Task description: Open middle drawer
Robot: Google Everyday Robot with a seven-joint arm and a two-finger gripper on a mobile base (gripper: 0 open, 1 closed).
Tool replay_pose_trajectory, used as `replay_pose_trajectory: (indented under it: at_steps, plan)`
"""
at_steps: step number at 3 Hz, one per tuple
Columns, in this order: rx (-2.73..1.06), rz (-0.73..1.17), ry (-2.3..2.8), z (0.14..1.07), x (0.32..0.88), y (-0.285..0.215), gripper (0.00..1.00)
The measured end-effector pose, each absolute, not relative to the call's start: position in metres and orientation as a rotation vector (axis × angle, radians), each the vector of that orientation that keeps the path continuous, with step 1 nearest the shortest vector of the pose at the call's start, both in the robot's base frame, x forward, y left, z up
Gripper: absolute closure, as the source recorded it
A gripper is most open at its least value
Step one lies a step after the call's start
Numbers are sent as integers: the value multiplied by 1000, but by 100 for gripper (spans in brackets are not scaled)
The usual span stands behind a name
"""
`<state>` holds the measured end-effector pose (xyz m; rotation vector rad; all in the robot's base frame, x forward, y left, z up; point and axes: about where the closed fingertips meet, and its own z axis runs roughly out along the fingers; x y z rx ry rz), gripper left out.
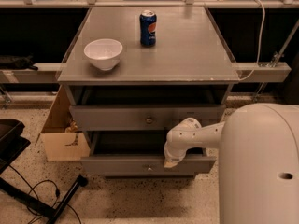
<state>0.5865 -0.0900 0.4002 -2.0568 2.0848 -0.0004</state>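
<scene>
The grey cabinet (154, 55) shows two drawer fronts. The upper front (112, 118) with a round knob (149, 120) stands slightly out. Below it, the middle drawer (117, 164) with its small knob (149, 168) is pulled further out, and its dark inside (126, 143) shows. My gripper (170, 163) sits at the top edge of the middle drawer's front, right of the knob, on the end of my white arm (196, 134). The lowest drawer is hidden beneath.
A white bowl (103, 53) and a blue soda can (148, 28) stand on the cabinet top. A cardboard box (63, 134) sits left of the cabinet. A black stand and cables (51, 204) lie on the speckled floor at the left. My white body (261, 167) fills the lower right.
</scene>
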Motion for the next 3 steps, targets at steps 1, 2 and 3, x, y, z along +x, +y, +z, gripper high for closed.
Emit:
replay_pose_trajectory:
  at_steps: [1,2,3]
  plan:
    - [-2067,7,2094,399,579,-91,100]
    - [-2078,17,2098,399,572,-92,100]
    - [-2091,31,2098,399,564,-92,100]
